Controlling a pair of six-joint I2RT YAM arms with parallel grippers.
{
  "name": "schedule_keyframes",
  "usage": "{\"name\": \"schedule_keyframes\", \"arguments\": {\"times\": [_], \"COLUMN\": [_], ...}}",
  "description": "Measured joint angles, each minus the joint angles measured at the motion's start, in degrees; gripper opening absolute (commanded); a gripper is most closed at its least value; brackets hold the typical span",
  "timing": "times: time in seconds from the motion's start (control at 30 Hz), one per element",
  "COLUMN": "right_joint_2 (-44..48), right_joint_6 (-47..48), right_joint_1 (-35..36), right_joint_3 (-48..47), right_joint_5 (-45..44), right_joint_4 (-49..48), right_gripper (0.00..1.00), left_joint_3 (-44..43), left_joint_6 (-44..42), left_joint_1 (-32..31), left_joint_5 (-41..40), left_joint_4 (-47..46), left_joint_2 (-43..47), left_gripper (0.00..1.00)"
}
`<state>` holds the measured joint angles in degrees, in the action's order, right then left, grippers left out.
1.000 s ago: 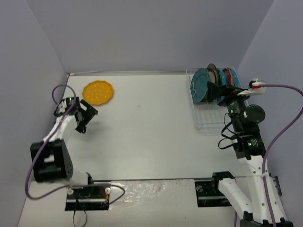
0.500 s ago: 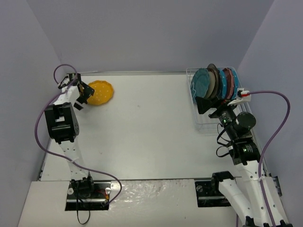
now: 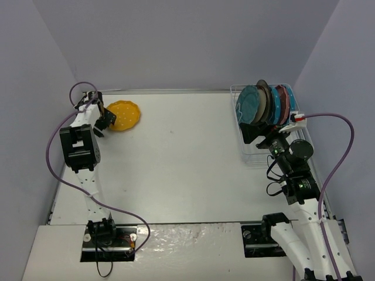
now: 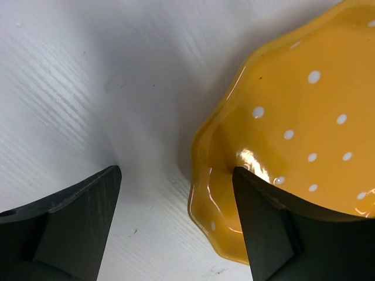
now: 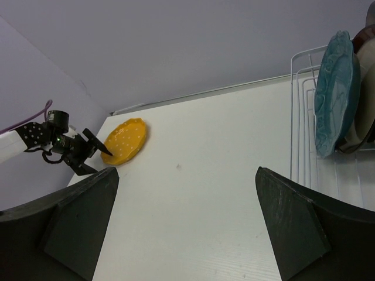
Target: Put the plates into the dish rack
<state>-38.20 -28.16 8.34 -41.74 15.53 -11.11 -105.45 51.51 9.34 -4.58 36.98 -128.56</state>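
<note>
A yellow scalloped plate with white dots [image 3: 122, 114] lies flat on the table at the far left; it also shows in the left wrist view [image 4: 293, 134] and the right wrist view [image 5: 124, 140]. My left gripper [image 3: 103, 121] is open at the plate's left edge, one finger [image 4: 266, 228] over the rim, the other [image 4: 76, 222] on bare table. The white wire dish rack [image 3: 258, 149] at the far right holds several upright plates, the teal one [image 3: 248, 104] in front. My right gripper [image 3: 253, 130] is open and empty beside the rack.
Grey walls close in the table on the left, back and right. The rack's near slots [image 5: 351, 175] hold nothing. Purple cables loop from both arms.
My left gripper has swung from mid-left of the table up to the yellow plate's edge. My right gripper has drawn back from the racked plates and lowered.
</note>
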Motion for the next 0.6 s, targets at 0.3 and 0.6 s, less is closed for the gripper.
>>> {"name": "schedule_keyframes", "arguments": {"times": [0.3,0.6], "right_joint_2": [0.3,1.6], "right_joint_6": [-0.4,-0.4], "right_joint_1": [0.0,0.0], "right_joint_3": [0.1,1.1], "right_joint_5": [0.0,-0.1], "right_joint_4": [0.3,1.5], "right_gripper": [1.00,1.00], "left_joint_3": [-4.1,-6.8], "left_joint_6": [-0.4,-0.6], "left_joint_1": [0.0,0.1], "left_joint_5": [-0.4,1.2], "left_joint_4": [1.8,1.6], "left_joint_2": [-2.3,-3.9], "left_gripper": [0.31,0.00]}}
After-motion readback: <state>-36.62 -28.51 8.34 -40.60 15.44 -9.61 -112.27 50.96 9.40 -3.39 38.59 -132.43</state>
